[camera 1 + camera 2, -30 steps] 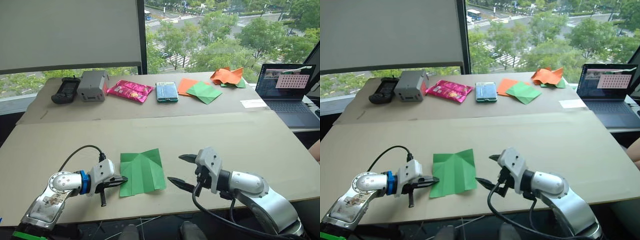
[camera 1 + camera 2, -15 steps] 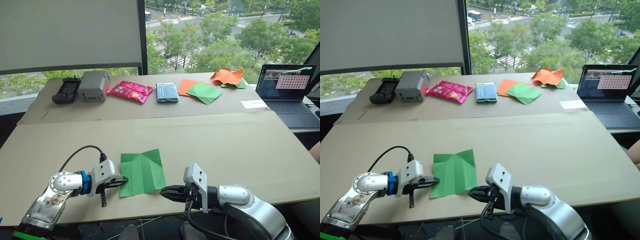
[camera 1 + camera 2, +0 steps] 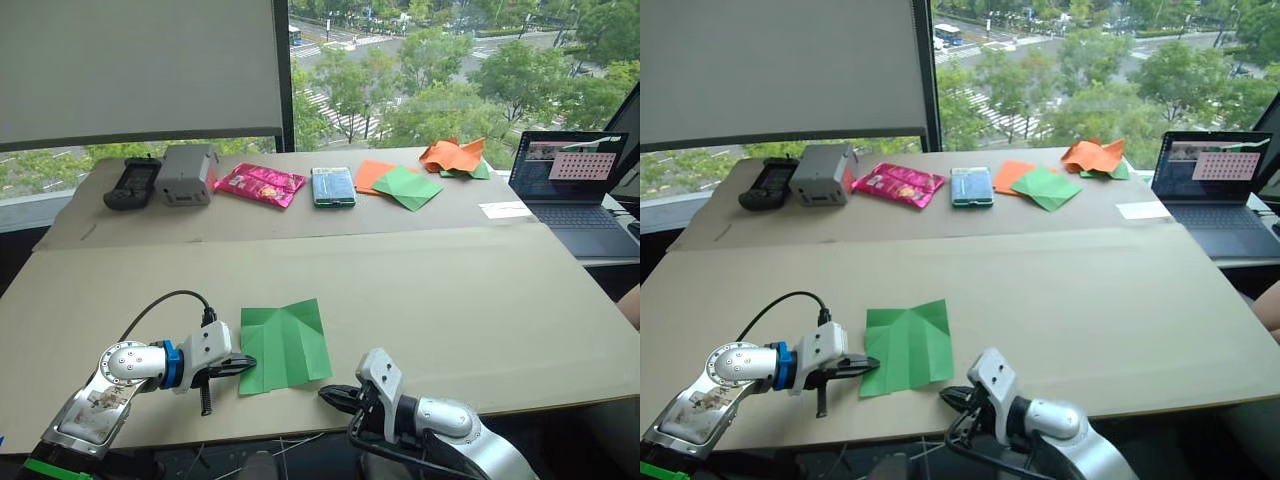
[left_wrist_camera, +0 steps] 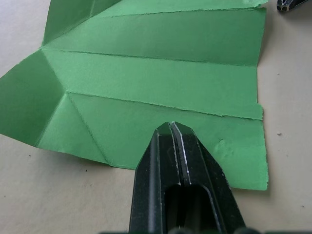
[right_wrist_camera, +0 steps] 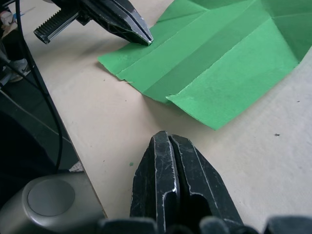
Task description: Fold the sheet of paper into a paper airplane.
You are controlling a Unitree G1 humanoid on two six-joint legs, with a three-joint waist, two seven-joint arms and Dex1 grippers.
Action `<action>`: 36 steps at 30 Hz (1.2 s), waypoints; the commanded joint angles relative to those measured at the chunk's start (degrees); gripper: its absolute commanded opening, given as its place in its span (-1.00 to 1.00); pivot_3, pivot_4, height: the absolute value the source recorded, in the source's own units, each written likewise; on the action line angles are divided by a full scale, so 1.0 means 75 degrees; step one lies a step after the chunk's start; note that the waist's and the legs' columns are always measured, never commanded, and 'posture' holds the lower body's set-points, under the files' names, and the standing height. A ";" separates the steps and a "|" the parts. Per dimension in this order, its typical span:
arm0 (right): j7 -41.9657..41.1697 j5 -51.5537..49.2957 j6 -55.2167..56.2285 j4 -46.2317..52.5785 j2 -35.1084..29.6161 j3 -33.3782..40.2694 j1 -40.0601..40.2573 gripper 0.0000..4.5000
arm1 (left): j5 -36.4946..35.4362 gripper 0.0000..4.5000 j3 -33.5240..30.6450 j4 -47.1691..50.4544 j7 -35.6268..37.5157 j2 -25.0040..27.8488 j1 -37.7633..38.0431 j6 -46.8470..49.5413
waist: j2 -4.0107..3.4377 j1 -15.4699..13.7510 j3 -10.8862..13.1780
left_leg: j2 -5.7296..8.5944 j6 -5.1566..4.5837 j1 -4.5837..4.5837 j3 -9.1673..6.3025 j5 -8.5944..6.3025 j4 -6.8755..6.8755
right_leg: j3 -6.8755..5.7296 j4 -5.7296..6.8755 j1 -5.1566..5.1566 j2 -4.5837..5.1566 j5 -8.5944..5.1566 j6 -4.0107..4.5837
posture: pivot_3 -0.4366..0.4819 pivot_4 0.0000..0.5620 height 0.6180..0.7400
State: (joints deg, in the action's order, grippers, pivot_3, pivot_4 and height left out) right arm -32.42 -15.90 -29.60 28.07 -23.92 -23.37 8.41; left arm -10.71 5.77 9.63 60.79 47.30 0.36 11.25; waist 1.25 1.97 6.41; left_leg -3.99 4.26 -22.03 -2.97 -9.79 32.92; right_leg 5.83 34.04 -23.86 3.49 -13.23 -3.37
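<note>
One sheet of paper [image 3: 284,344] (creased) | two grippers — left gripper [image 4: 171,127], right gripper [image 5: 168,138] closed

Bright green creased sheet of paper [image 3: 284,344]

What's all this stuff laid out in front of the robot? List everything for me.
creased paper: 1, bright green, near table edge, under the left gripper's tip
green paper: 2, far side
orange paper: several, flat and crumpled, far side
snack bag: 1, pink, far side
blue pack: 1, far side
grey box: 1, far left
black handset: 1, far left
laptop: 1, dark, open, far right
left gripper: shut, tip over the paper's edge
right gripper: shut, off the paper
</note>
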 commanded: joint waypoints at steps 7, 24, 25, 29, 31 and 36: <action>0.1211 0.0859 0.1096 -0.1217 0.0790 0.0456 0.0241 -0.97 | 0.0296 -1.00 0.0305 -0.0337 0.0228 0.0111 -0.0115 -0.0071 | 0.0049 0.0023 -0.0032 | -0.0001 0.0010 0.0010 -0.0002 -0.0006 0.0002 | 0.0000 -0.0004 0.0000 0.0004 -0.0002 0.0004 | -0.05 -0.47 0.75; 0.0600 0.0577 0.0940 -0.1411 0.1142 0.0403 -0.0851 -0.97 | 0.0395 -1.00 0.0280 -0.0577 0.0296 0.0065 -0.0346 -0.0240 | 0.0023 0.0016 -0.0026 | -0.0001 0.0009 0.0003 -0.0002 -0.0006 0.0002 | 0.0000 0.0003 -0.0008 0.0004 -0.0003 0.0005 | -0.05 -0.47 0.75; 0.0558 0.0543 0.0930 -0.1363 0.1077 0.0463 -0.0818 -0.97 | 0.0403 -1.00 0.0272 -0.0588 0.0287 0.0072 -0.0340 -0.0250 | 0.0020 0.0005 -0.0026 | -0.0001 0.0009 -0.0002 -0.0001 -0.0006 0.0002 | 0.0000 0.0004 -0.0007 0.0004 -0.0003 0.0005 | -0.05 -0.47 0.75; 0.0121 0.0248 0.0732 -0.0785 0.0645 0.0538 -0.0472 -0.97 | 0.0410 -1.00 0.0253 -0.0585 0.0279 0.0081 -0.0310 -0.0275 | 0.0004 -0.0039 -0.0039 | 0.0000 0.0005 -0.0008 0.0003 -0.0003 0.0001 | 0.0000 0.0005 -0.0005 0.0004 -0.0003 0.0005 | -0.05 -0.47 0.75; -0.0094 0.0150 0.0618 -0.0539 0.0444 0.0475 -0.0359 -0.97 | 0.0398 -1.00 0.0262 -0.0552 0.0285 0.0073 -0.0316 -0.0257 | 0.0004 -0.0055 -0.0041 | 0.0000 0.0002 -0.0006 0.0003 -0.0005 0.0000 | 0.0000 0.0011 -0.0005 0.0003 -0.0003 0.0005 | -0.05 -0.47 0.75; -0.0736 -0.0414 -0.0008 0.0044 0.0067 0.0220 -0.0157 -0.97 | 0.0415 -1.00 0.0262 -0.0599 0.0292 0.0092 -0.0343 -0.0317 | 0.0008 -0.0055 -0.0037 | -0.0001 0.0002 0.0000 0.0000 -0.0008 -0.0002 | 0.0000 0.0010 -0.0008 0.0001 -0.0003 0.0005 | -0.05 -0.47 0.75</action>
State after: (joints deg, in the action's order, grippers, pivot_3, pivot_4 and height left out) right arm -36.15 -16.50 -28.02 25.67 -23.41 -20.78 7.23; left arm -9.21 7.13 6.71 63.25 47.45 -2.62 8.54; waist 1.31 1.56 6.13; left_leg -4.00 4.28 -22.02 -2.97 -9.85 32.91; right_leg 5.84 34.11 -23.92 3.50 -13.25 -3.34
